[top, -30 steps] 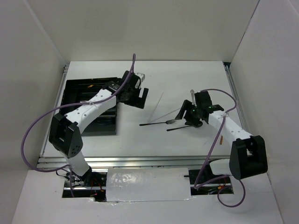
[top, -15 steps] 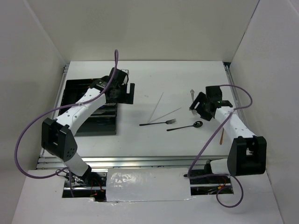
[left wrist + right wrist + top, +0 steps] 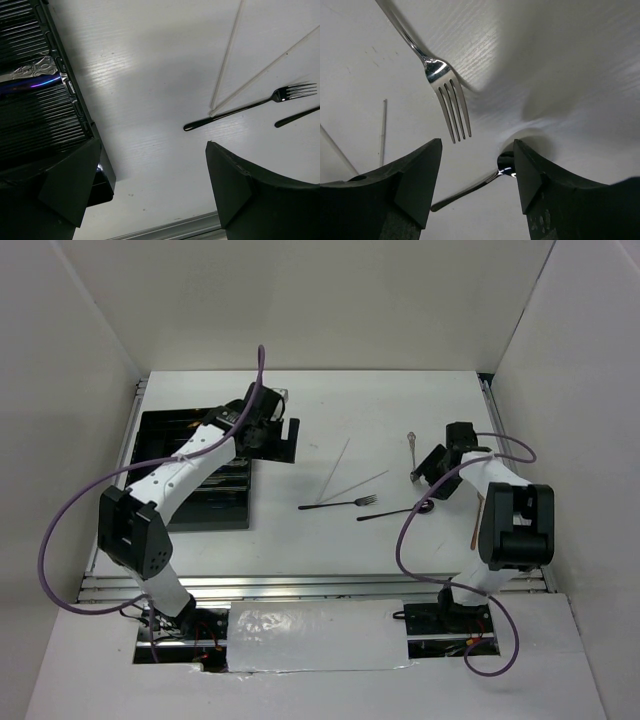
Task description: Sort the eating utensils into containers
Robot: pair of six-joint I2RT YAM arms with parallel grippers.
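Silver fork (image 3: pixel 434 70): lay loose on the white table (image 3: pixel 400 400), tines toward the right gripper (image 3: pixel 477 144), well apart from the black tray (image 3: pixel 160 425). Risked being caught together with the black spoon (image 3: pixel 506 164), bowl just beside those tines, on any careless closing; could also skid flat along the smooth surface. Same gripper: was partly open and closing, empty, touching nothing. Left gripper (image 3: pixel 152 145): hung fully open beside the tray's edge, likewise holding nothing.

Nothing readable here tbh: no words, labels, brand marks or numbers in any of the three views. Closest thing is the swirly embossing on a silver handle (image 3: pixel 30 67) lying in the black tray (image 3: pixel 40 120), and that's just pattern, not letters.
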